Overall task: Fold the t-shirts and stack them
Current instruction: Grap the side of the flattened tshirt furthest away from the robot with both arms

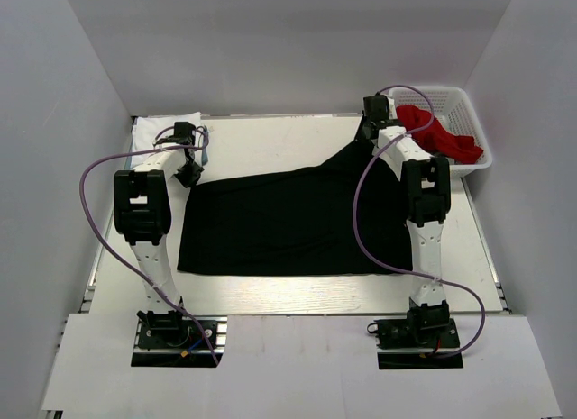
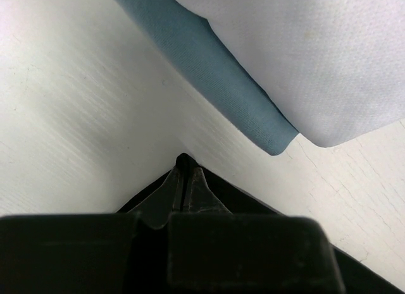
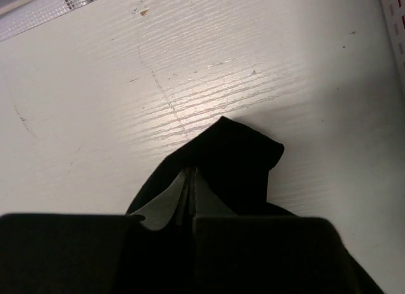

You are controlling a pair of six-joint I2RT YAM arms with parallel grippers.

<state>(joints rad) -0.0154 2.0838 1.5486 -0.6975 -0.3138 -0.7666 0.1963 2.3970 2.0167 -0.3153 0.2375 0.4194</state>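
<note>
A plain black t-shirt (image 1: 288,223) lies spread over the middle of the table. My left gripper (image 1: 191,173) is shut on its far left corner (image 2: 185,160), held close to the table. My right gripper (image 1: 370,129) is shut on its far right corner (image 3: 243,148) and lifts that corner up and back. Folded white (image 2: 316,47) and blue-grey (image 2: 221,73) t-shirts lie stacked at the far left corner (image 1: 160,131), just beyond my left gripper.
A white mesh basket (image 1: 460,108) holding red cloth (image 1: 437,131) stands at the far right, beside my right arm. Grey walls close in the table on three sides. Purple cables loop off both arms.
</note>
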